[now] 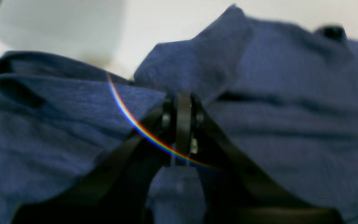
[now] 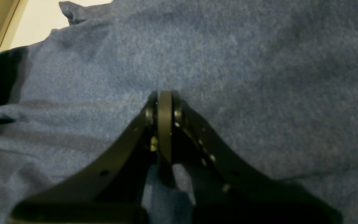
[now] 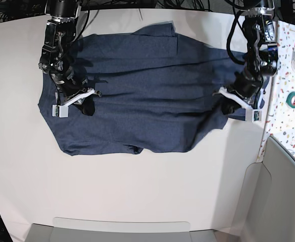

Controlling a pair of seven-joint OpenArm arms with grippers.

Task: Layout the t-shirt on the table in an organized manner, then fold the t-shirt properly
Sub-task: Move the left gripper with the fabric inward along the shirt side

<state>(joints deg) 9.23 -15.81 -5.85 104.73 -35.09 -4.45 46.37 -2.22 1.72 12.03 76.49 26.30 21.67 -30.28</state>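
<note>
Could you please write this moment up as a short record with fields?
t-shirt: spread across the table, plain side up, wrinkled between the arms
left pincer: shut on a pinch of t-shirt cloth
right pincer: shut and empty, over the t-shirt
folding: not yet done
beside table: speckled strip with green tape roll
</note>
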